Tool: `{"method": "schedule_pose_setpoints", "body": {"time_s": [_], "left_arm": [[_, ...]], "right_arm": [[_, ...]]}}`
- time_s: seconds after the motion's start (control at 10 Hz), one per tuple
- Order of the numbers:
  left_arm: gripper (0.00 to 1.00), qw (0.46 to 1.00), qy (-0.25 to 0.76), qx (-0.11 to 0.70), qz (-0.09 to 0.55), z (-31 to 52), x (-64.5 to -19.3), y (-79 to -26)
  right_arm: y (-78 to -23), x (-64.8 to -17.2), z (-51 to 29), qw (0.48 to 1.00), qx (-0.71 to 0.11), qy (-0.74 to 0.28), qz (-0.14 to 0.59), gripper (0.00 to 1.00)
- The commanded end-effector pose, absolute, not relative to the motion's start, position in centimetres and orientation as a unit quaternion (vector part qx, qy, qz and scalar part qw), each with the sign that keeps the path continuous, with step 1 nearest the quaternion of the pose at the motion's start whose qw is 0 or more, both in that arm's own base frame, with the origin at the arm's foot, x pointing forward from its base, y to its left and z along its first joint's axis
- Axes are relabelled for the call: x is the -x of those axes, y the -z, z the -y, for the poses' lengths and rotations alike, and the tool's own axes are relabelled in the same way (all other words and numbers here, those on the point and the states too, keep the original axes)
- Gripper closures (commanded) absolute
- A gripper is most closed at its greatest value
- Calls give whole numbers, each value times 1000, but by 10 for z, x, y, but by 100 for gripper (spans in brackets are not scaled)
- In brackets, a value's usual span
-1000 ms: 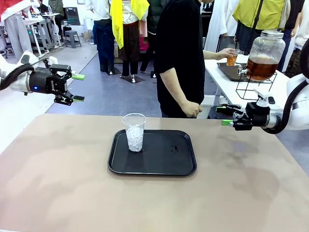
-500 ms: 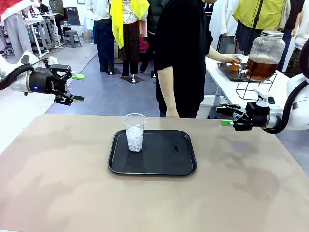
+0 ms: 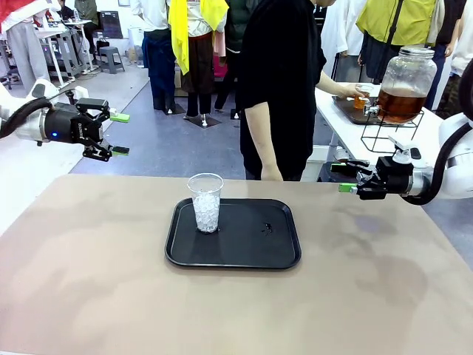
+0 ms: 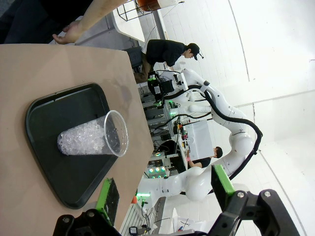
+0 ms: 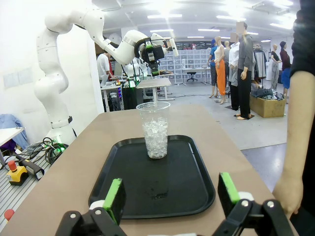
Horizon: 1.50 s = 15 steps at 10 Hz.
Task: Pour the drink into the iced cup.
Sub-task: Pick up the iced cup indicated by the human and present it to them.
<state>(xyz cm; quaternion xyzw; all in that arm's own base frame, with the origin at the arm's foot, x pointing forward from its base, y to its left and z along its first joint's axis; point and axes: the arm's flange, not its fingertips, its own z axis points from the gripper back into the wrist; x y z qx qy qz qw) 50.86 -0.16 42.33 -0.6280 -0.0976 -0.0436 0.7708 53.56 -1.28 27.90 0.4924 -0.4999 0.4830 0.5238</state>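
One iced cup [image 3: 205, 202], two trays [image 3: 251, 251], one jar [image 3: 408, 70] of drink [image 3: 399, 105], two claws [image 3: 120, 134] [image 3: 343, 177], perhaps a second cup [image 3: 359, 94].

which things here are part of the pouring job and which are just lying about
Job: iced cup; drink in the tap jar; small cup held by the person at the tap.
Just about: black tray; wire stand; dark speck on the tray.

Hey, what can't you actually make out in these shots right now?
- Front view: how full the small cup at the jar is; tiny, and the person's hand covers it.
- Front view: what the dark speck on the tray is; too small.
- Left wrist view: the jar, cut off by the top edge.
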Motion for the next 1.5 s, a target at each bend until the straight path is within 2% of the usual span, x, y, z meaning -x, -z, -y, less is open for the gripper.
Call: {"method": "schedule_pose_setpoints", "body": {"time_s": [0.0,1.4], "left_arm": [[0,771,43,627,99,2,-507,-424],[0,771,43,627,99,2,-507,-424]], "right_arm": [[-282,-538,13,523,-491,-484,500,0],[-282,-538,13,523,-491,-484,500,0]]}}
